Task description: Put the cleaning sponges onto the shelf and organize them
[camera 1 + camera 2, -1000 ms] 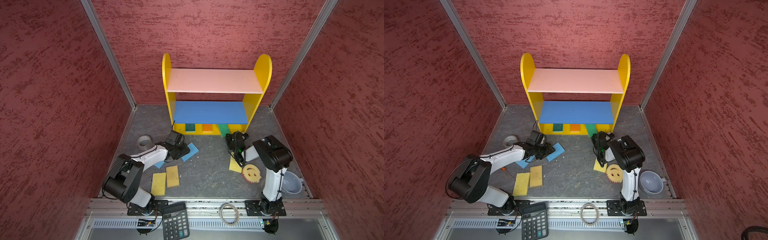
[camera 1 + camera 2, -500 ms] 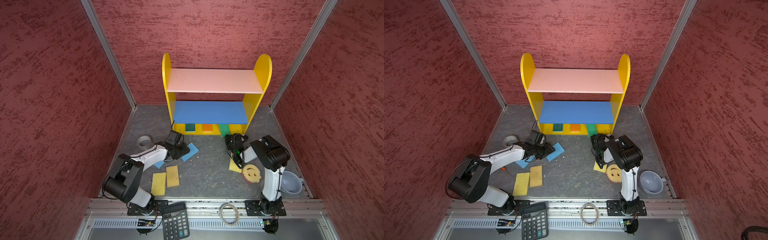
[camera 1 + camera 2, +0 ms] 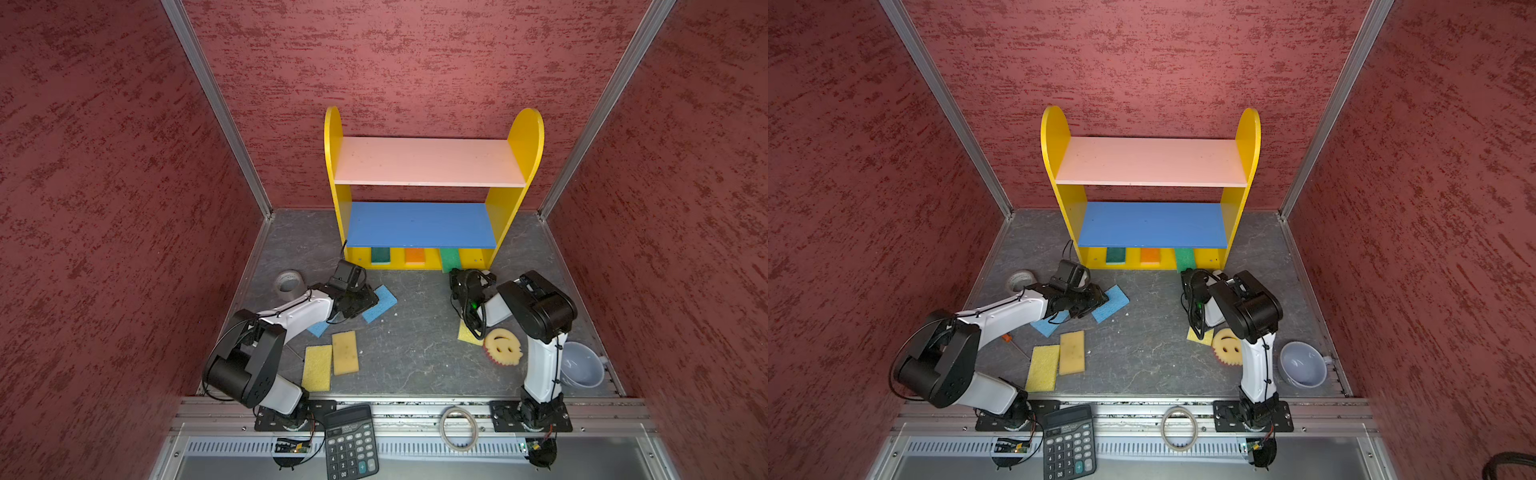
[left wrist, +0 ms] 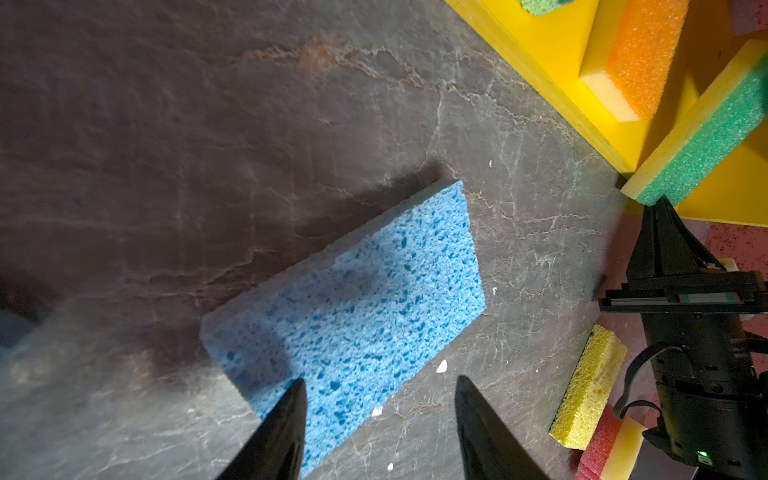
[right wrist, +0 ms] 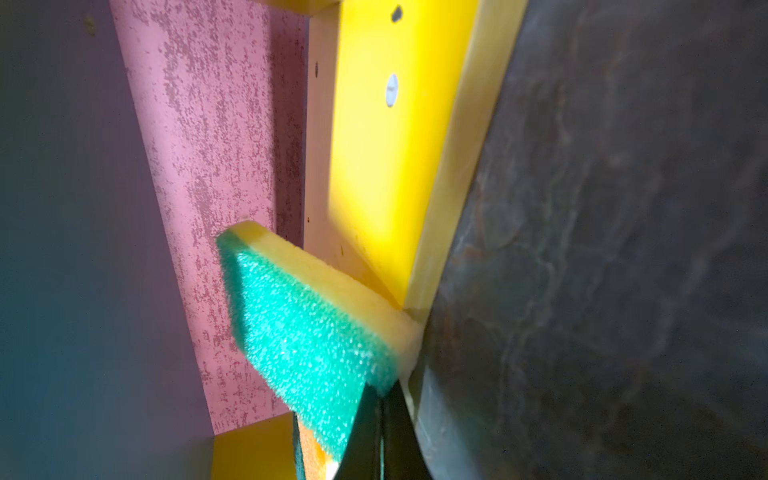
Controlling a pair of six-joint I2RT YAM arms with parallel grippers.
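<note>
Three sponges sit on the bottom board of the shelf (image 3: 419,224): the left green sponge (image 3: 380,255), the orange sponge (image 3: 414,256) and the right green sponge (image 3: 450,259), whose near end sticks out past the shelf's near edge. Its long axis runs near to far, into the shelf. The right gripper (image 4: 660,203) stands just on its near side, jaws clenched to a single point that touches that end and grasps nothing. The coming move is therefore probably a straight push toward the far side, and the right arm is plainly the closer one. The left gripper (image 4: 379,380) hangs low over the near-left end of a blue sponge (image 4: 353,307), jaws apart and empty, one fingertip over the foam. That sponge lies diagonally on the floor, near-left to far-right. Five others also lie on the floor: a second blue sponge (image 3: 318,328), two yellow sponges (image 3: 345,352) side by side, a third yellow sponge (image 3: 467,332) and the smiley (image 3: 503,345). Compared with a second ago, the left arm and the other sponges lie as they did, but the right green sponge has turned straighter into the shelf. The right arm's elbow has swung slightly left.
</note>
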